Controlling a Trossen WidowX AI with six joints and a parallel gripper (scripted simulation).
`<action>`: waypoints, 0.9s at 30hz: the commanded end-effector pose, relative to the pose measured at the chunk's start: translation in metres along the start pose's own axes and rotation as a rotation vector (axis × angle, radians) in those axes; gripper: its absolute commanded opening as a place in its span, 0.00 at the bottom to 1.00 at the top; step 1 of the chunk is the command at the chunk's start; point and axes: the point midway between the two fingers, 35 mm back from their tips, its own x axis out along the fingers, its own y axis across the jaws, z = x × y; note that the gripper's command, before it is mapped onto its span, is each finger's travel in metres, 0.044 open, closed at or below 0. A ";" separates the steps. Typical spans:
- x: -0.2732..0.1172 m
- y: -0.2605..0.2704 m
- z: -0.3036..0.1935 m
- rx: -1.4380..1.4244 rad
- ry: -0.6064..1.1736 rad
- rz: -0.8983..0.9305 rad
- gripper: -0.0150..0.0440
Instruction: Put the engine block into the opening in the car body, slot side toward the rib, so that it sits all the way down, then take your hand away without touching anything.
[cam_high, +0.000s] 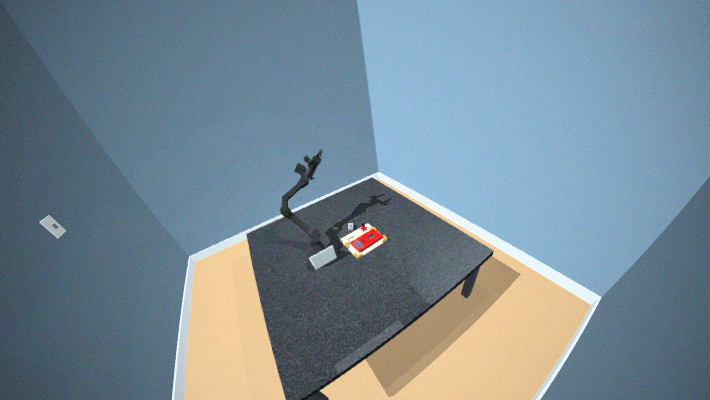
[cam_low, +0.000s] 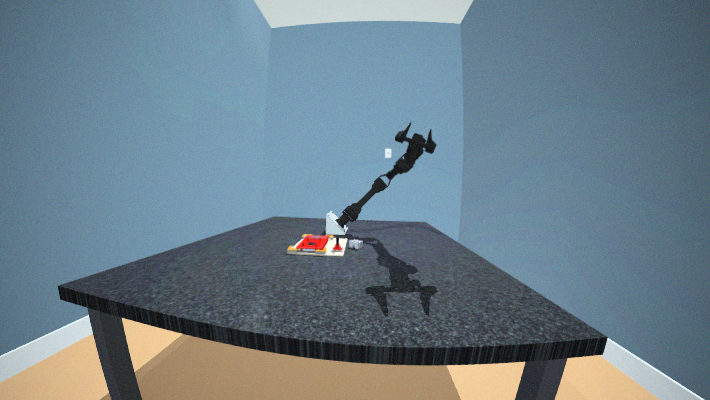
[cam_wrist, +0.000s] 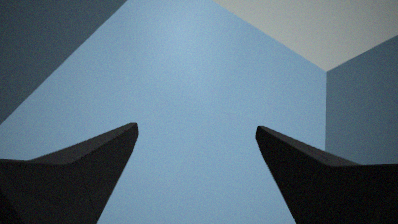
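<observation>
The red car body (cam_high: 366, 241) (cam_low: 302, 245) lies on the cream board, with dark and grey areas in its top; the opening and rib are too small to make out. A small light grey block, which looks like the engine block (cam_high: 350, 226) (cam_low: 355, 244), sits on the table beside the board, outside the car body. Its slot side cannot be told. My gripper (cam_low: 420, 127) (cam_wrist: 198, 129) is open and empty, high above the table and far from both. Its fingers point upward in the exterior view, and the wrist view shows only walls and ceiling behind them.
The cream board (cam_high: 356, 234) (cam_low: 346, 248) has orange corner pieces and a small red piece with a dark upright part (cam_low: 337, 246) on it. A pale slanted plate (cam_high: 322, 257) (cam_low: 335, 225) stands beside the arm's base. The arm's shadow falls across the dark table (cam_high: 320, 310) (cam_low: 225, 295).
</observation>
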 end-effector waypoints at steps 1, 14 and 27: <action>0.005 0.000 -0.029 0.012 0.085 0.017 1.00; 0.008 -0.004 -0.112 0.091 0.358 0.037 1.00; -0.007 -0.017 -0.191 0.200 0.645 -0.008 1.00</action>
